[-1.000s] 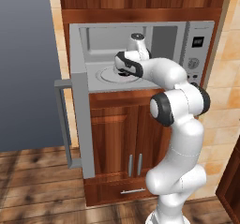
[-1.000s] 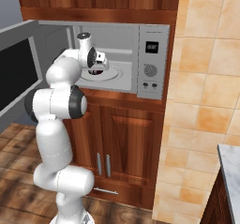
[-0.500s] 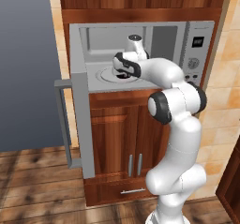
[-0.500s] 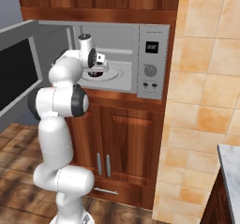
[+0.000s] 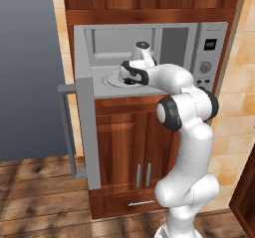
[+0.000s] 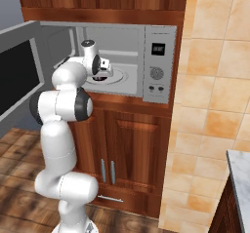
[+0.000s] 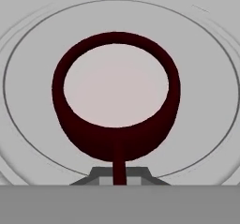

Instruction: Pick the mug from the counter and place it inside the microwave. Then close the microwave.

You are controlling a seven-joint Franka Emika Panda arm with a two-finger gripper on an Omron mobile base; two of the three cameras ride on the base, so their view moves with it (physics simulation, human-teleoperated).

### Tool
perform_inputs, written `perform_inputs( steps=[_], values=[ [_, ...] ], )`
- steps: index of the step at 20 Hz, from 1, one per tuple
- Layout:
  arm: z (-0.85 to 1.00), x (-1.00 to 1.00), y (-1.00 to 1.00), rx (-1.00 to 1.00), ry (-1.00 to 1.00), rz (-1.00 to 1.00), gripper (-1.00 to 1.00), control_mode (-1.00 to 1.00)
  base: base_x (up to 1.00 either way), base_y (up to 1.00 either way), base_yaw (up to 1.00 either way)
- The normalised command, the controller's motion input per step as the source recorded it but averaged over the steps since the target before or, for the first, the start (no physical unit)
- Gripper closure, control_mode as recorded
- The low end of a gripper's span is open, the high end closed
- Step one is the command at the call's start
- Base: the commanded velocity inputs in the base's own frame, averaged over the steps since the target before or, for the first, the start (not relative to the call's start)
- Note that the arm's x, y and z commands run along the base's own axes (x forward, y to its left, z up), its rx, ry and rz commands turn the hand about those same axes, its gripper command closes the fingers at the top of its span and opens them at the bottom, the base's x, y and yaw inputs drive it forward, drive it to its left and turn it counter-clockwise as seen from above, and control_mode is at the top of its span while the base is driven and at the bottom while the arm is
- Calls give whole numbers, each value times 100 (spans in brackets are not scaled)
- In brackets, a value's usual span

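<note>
gripper (image 7: 120,178) clamps mug (image 7: 117,138) handle inside microwave (image 5: 209,43).

We see the squat dark maroon mug with a pale inside (image 7: 116,94) upright over the round turntable. The wide silver-grey microwave (image 5: 209,48) stands with its door open.

The microwave (image 5: 149,58) door (image 5: 89,132) stands swung wide left; its cavity is open-fronted, with the mug (image 7: 116,101) occupying the turntable (image 7: 206,68) centre.
</note>
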Motion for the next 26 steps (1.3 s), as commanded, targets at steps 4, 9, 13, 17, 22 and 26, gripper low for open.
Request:
perform_inputs(
  steps=[4, 9, 13, 17, 22, 26],
  values=[
    [0, 7, 0, 0, -1, 0, 100, -100, 0, 0, 0],
    [0, 0, 0, 0, 0, 0, -100, -100, 0, 0, 0],
    [0, 0, 0, 0, 0, 0, -100, -100, 0, 0, 0],
    [0, 0, 0, 0, 0, 0, -100, -100, 0, 0, 0],
    [4, -29, -4, 2, 0, 0, -100, -100, 0, 0, 0],
    [0, -71, -5, 6, 0, -1, -100, -100, 0, 0, 0]
  ],
)
